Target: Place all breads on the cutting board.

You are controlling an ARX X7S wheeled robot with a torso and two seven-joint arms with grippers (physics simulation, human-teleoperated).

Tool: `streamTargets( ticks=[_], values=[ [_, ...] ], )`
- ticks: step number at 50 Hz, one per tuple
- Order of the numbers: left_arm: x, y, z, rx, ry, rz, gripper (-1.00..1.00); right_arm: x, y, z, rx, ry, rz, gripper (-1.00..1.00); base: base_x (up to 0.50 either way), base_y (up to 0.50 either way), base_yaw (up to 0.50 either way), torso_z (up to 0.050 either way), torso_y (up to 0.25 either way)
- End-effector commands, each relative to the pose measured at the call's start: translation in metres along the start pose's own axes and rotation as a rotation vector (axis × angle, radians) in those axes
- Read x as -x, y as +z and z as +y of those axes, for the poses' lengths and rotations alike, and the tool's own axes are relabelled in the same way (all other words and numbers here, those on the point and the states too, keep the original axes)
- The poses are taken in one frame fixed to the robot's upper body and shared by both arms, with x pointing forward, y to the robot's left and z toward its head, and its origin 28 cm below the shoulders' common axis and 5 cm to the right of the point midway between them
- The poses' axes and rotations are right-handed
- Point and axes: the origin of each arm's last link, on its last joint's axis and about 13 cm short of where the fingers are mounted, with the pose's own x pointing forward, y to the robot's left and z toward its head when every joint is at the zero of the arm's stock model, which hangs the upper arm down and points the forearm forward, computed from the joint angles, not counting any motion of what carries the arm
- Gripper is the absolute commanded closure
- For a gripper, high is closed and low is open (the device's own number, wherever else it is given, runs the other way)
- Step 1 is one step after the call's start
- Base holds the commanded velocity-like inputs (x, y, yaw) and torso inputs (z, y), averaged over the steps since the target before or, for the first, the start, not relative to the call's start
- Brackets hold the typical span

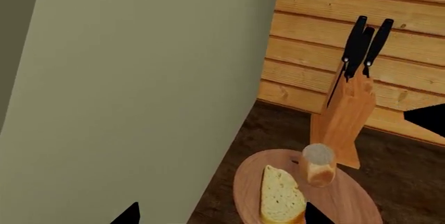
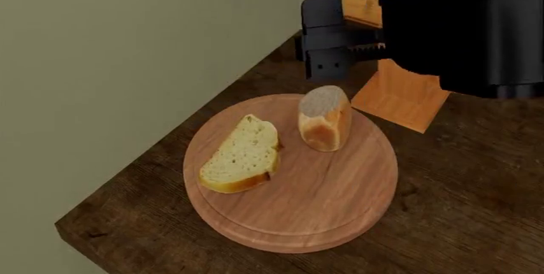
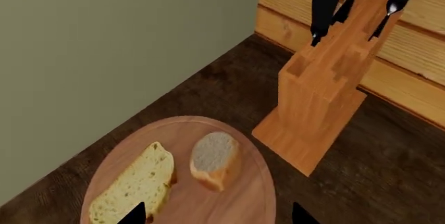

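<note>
Left wrist view: the round cutting board point(image 1: 347, 198) lies on a dark wooden tabletop point(image 1: 410, 172). On it rest the pale slice point(image 1: 280, 195) with its air holes and, touching the board just beside the slice, the small roll point(image 1: 319, 165), its cut end pale and floury. Directly behind the roll stands a light-wood knife block point(image 1: 344, 122) with three black handles point(image 1: 365, 41) sticking out. A plain greenish wall point(image 1: 139, 88) and horizontal wood panelling point(image 1: 389, 21) fill the rest. Only two dark fingertip points of the left gripper point(image 1: 219, 214) show, set wide apart with nothing between them. No writing is legible anywhere.

Head view: the board point(image 2: 323, 204) sits mid-frame near the table's corner. The slice point(image 2: 242, 154) lies at about 9 o'clock on the board, the roll point(image 2: 324, 118) at about 12 o'clock, a narrow gap between them. A bulky black arm covers the 1 o'clock area, and its right gripper point(image 2: 327, 44) hangs above the roll, apart from it; whether its jaws are spread cannot be told here. The knife block point(image 2: 399, 95) stands just beyond the board's rim.

Right wrist view: the slice point(image 3: 135, 185) and roll point(image 3: 214, 160) lie side by side on the board point(image 3: 243, 203), with the knife block point(image 3: 323, 94) close by. The right gripper's point(image 3: 219, 214) two tips show wide apart, empty.
</note>
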Motion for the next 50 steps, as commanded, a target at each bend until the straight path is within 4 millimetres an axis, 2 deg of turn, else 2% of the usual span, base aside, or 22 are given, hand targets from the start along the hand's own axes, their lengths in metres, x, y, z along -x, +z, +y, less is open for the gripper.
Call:
streamTargets(
  ticks=[1,17,24,50],
  values=[
    [-0.007,-0.001,-0.002,-0.002,-0.015,0.007,-1.0,0.032,-0.02,-0.022,-0.07,-0.069,-0.015,-1.0,0.0,0.0,0.0,0.0,0.0],
    [-0.011,-0.003,-0.004,-0.003,-0.024,0.014,-1.0,0.057,-0.045,-0.055,-0.129,-0.188,0.057,-1.0,0.0,0.0,0.0,0.0,0.0],
    [-0.013,-0.001,-0.005,0.003,-0.021,0.004,-1.0,0.06,-0.058,-0.069,-0.157,-0.233,0.083,-1.0,0.0,0.0,0.0,0.0,0.0],
    [-0.018,-0.004,-0.008,0.003,-0.035,0.015,-1.0,0.096,-0.093,-0.092,-0.197,-0.345,0.163,-1.0,0.0,0.0,0.0,0.0,0.0]
  ],
)
